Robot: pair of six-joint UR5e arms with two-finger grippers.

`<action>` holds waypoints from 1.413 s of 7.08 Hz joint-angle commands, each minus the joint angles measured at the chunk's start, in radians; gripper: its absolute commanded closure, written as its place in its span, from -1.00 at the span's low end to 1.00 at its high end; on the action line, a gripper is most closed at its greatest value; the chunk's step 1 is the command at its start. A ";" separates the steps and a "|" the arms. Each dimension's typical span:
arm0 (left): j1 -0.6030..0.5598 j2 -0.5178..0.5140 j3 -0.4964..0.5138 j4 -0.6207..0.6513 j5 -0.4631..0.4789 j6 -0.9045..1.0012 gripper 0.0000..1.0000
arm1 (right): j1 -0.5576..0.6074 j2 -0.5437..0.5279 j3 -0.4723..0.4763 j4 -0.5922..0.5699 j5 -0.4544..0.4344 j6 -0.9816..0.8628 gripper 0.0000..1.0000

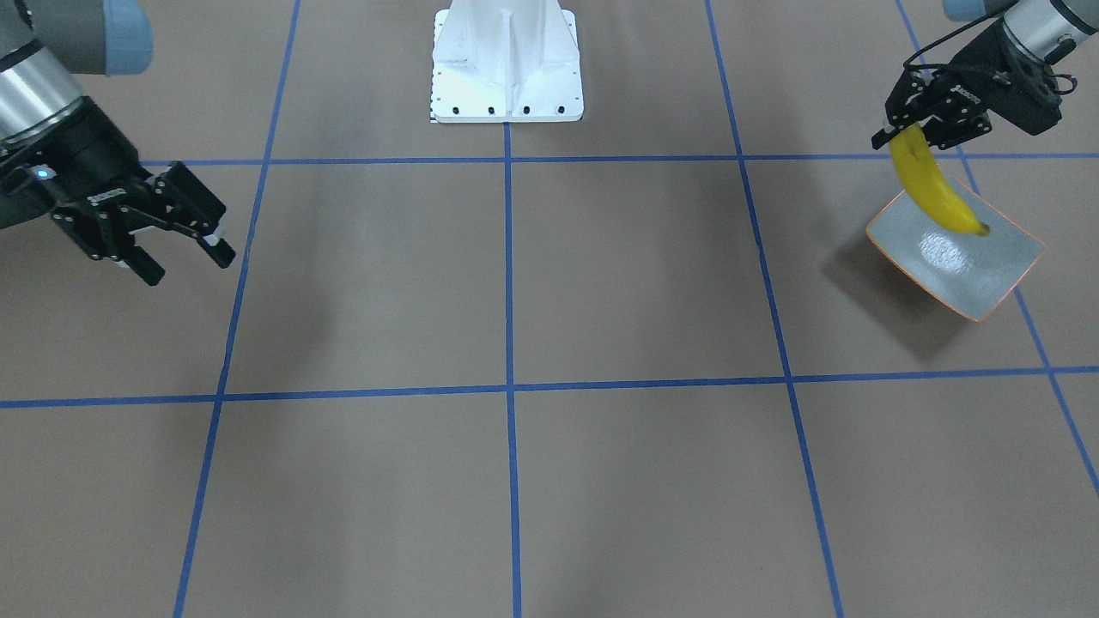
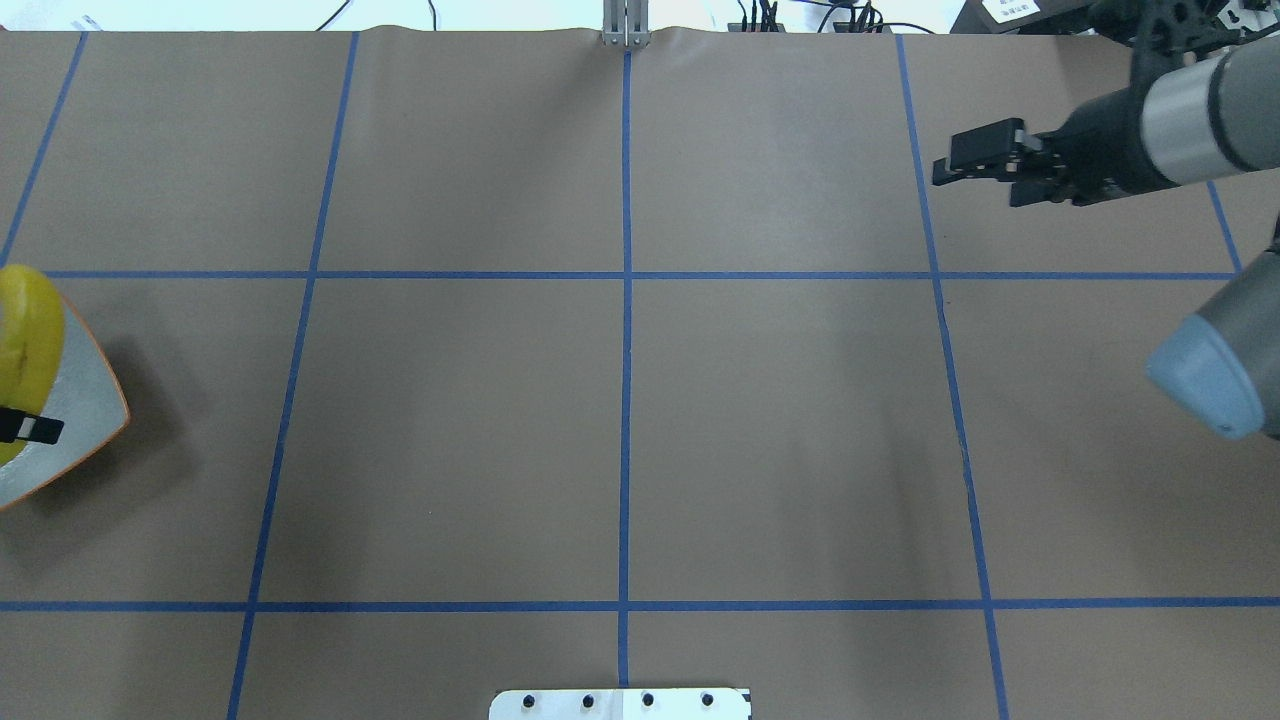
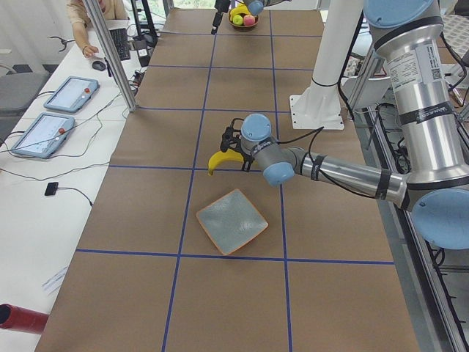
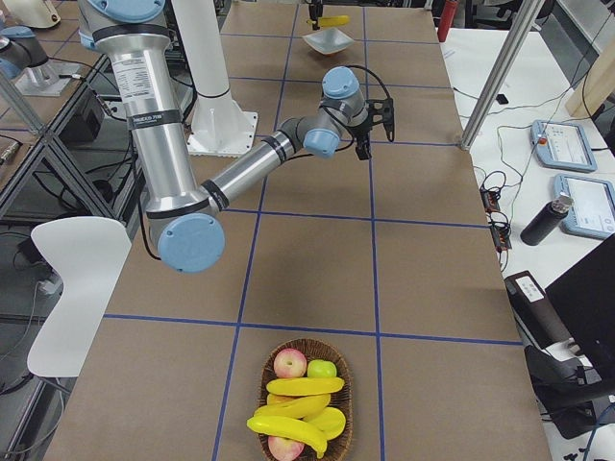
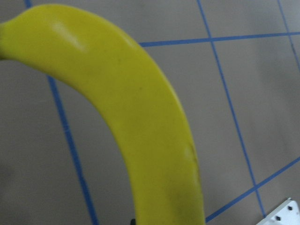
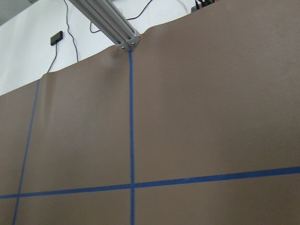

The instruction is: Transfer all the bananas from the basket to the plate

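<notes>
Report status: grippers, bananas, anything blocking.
Left gripper shut on banana, over plate. Right gripper open, empty. More bananas in basket. No obstruction seen.

The brown table (image 1: pixel 386 283), gridded with blue tape (image 1: pixel 508 257), bears the plate (image 1: pixel 970 275), a wicker basket (image 4: pixel 307 343) and the white robot base (image 1: pixel 506 60).

No word or number can be read anywhere. The left hand (image 1: pixel 912 137) and the right hand (image 1: pixel 189 267) each bear a short line of white lettering on the black body — too small to make out. A white sticker (image 4: pixel 141 91) with dark print wraps the right arm (image 4: pixel 165 168), and in the overhead view a white label (image 2: pixel 1010 8) lies past the far edge of the worktop (image 2: pixel 460 420) — both illegible.
</notes>
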 commanded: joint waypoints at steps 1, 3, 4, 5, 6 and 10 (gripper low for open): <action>0.006 0.029 0.132 0.002 0.100 0.141 1.00 | 0.143 -0.122 -0.024 0.000 0.124 -0.254 -1.00; 0.010 0.009 0.230 0.003 0.187 0.215 1.00 | 0.236 -0.185 -0.080 -0.002 0.197 -0.472 -1.00; 0.010 0.006 0.256 0.003 0.194 0.259 0.54 | 0.276 -0.217 -0.105 0.000 0.228 -0.568 -1.00; 0.007 0.011 0.261 0.000 0.212 0.308 -0.04 | 0.293 -0.248 -0.111 -0.003 0.228 -0.645 -1.00; 0.010 0.014 0.261 -0.003 0.290 0.339 -0.25 | 0.310 -0.270 -0.136 -0.002 0.230 -0.713 -1.00; -0.076 -0.006 0.212 0.008 0.257 0.462 -1.00 | 0.387 -0.302 -0.226 -0.002 0.257 -0.911 -1.00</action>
